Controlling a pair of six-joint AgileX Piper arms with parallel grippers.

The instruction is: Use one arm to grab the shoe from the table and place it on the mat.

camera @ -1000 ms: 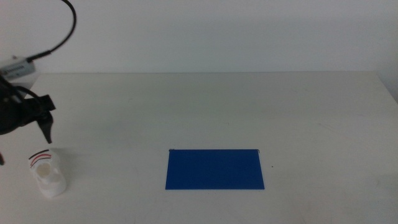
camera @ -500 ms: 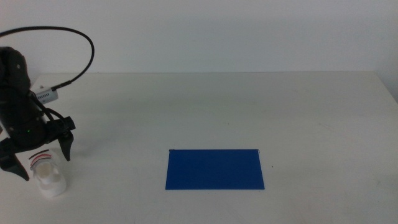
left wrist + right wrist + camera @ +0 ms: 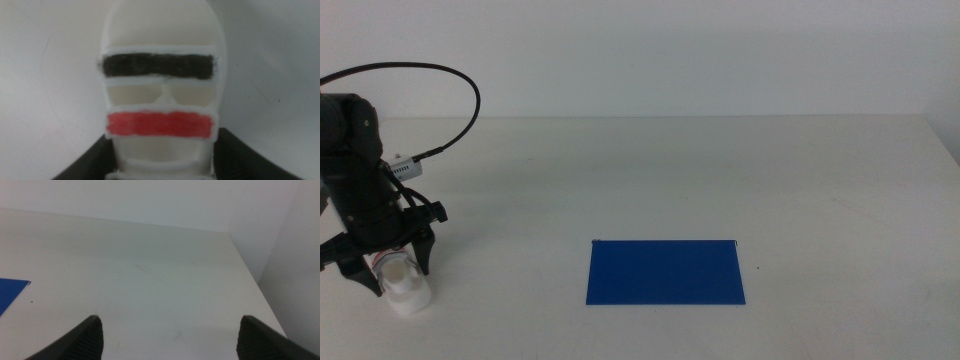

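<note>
The shoe (image 3: 405, 291), a small white sandal with a black and a red strap, stands on the table (image 3: 720, 170) at the front left. The left arm (image 3: 360, 180) has come down over it, and the left gripper (image 3: 388, 268) is open with one jaw on each side of the shoe. The left wrist view shows the shoe (image 3: 162, 65) close up between the open jaws of the left gripper (image 3: 162, 162). The dark-blue mat (image 3: 665, 271) lies flat to the right of the shoe. The right gripper (image 3: 172, 337) is open and empty, out of the middle view.
A corner of the mat (image 3: 9, 296) shows in the right wrist view. The table's right edge (image 3: 250, 270) runs beside a pale wall. A black cable (image 3: 440, 75) loops above the left arm.
The left arm has swung in from the left and lowered, so its open jaws moved from above and behind the shoe to either side of it. The shoe and mat have not moved.
</note>
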